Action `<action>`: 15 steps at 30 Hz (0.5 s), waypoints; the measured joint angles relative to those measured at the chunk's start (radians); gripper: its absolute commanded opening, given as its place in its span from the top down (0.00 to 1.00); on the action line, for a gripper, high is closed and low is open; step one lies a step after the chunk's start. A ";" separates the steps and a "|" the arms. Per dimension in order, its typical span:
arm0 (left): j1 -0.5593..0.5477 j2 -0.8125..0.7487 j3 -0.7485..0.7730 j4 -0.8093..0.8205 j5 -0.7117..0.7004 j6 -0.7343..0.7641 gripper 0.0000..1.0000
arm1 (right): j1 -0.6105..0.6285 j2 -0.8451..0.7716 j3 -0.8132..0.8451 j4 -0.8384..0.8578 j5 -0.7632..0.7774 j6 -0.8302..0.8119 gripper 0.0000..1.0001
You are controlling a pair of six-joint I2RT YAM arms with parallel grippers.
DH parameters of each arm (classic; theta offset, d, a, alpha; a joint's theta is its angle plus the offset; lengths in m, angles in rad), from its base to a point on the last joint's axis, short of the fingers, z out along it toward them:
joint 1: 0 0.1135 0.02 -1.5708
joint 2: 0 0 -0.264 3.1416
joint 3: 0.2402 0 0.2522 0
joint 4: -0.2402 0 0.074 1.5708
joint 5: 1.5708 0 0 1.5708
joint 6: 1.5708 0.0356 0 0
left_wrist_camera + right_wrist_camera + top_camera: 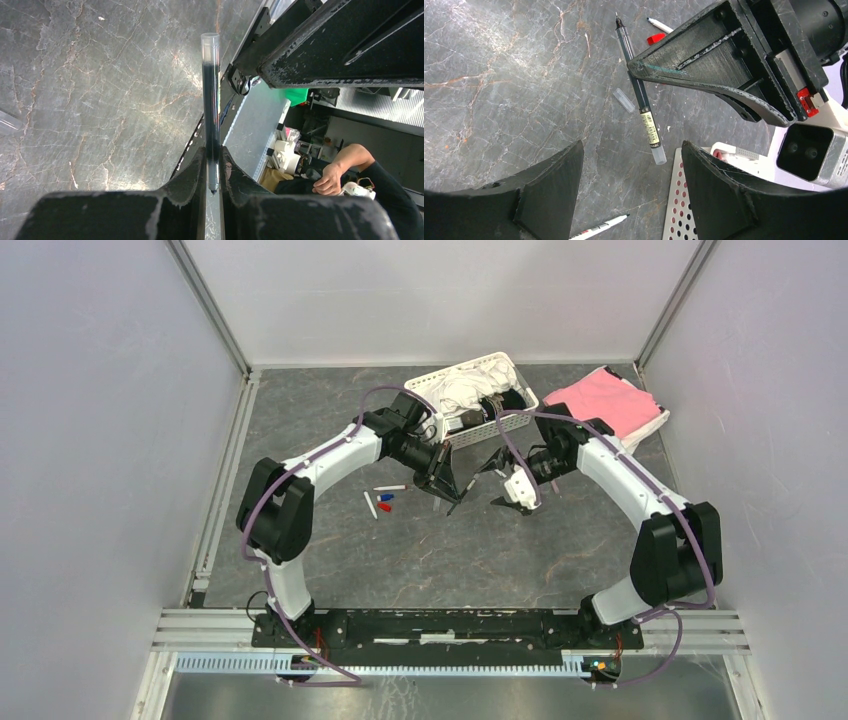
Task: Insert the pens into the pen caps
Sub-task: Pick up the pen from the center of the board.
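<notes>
Matte black left claw (213, 152) pinching slim dark pen (210, 100), right claw (631, 147) spread over veined grey tabletop (499, 75)

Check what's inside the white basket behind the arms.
The white basket holds crumpled white cloth and something dark at its right end. Whatever lies beneath the cloth is covered, and the left arm and right arm block parts of its near wall.

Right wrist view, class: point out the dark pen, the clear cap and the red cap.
dark pen (640, 95), right wrist view, mid-barrel.
clear cap (624, 100), right wrist view, its middle.
red cap (655, 38), right wrist view, its middle.
</notes>
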 measured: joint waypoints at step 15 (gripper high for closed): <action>-0.006 0.002 0.000 0.000 0.041 0.000 0.98 | 0.095 0.000 0.002 0.078 0.072 0.000 0.31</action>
